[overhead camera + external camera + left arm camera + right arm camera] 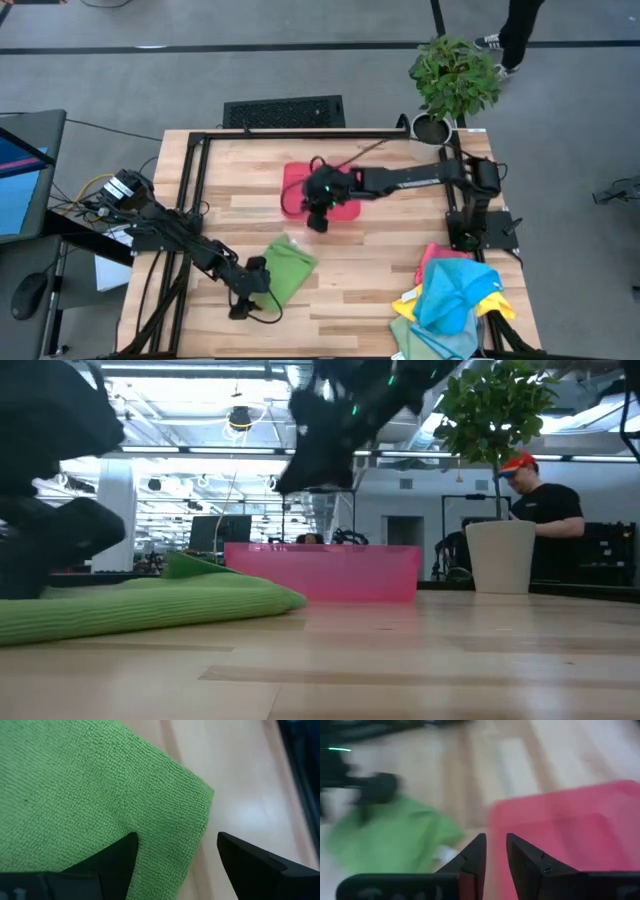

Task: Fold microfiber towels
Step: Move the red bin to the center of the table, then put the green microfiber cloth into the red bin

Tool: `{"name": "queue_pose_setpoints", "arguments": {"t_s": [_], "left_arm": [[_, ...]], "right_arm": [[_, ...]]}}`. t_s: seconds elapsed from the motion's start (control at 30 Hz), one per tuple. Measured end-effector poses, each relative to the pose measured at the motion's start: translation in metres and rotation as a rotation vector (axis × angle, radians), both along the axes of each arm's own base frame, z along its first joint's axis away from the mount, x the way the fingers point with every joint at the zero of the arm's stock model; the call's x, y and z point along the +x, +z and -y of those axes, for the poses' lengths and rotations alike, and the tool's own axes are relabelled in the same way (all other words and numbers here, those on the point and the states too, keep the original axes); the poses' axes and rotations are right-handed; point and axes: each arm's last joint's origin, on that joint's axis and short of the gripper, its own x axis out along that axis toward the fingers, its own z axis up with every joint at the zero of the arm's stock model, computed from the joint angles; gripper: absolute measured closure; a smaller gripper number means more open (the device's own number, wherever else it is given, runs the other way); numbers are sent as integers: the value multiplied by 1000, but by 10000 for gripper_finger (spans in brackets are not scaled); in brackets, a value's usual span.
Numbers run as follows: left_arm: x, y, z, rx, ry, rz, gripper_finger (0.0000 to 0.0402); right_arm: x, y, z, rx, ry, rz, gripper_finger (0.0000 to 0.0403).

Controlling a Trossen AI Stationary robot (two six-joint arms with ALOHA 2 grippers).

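Jaws of the left gripper (175,851) are standing wide apart over the nubby green towel (286,265); right gripper (493,851) jaws are hovering narrowly parted above the rigid red tray (345,208) on the wooden worktop (360,275).

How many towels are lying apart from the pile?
1. A green towel lies alone on the table's front left, at the left gripper. The rest sit heaped in the pile at front right; some may be hidden.

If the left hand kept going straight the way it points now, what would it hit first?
Most likely the green towel: the open left hand straddles its folded edge, one finger over cloth, the other over bare table. Depth is unclear.
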Motion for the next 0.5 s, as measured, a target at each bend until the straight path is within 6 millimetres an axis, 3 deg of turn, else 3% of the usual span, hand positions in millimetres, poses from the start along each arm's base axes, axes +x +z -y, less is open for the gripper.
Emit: {"name": "queue_pose_setpoints", "arguments": {"t_s": [0.07,0.2,0.33,0.5], "left_arm": [[0,0,0,-15,-12,-11,132],[0,0,0,-16,-25,-12,132],[-2,0,0,-20,-75,-26,132],[-2,0,-3,-52,-127,-85,132]], "right_arm": [[-4,-1,-18,7,29,-15,301],[-4,-33,-53,-35,19,-85,301],[8,-56,-85,-38,73,7,301],[20,-78,-101,-16,97,76,301]]}}
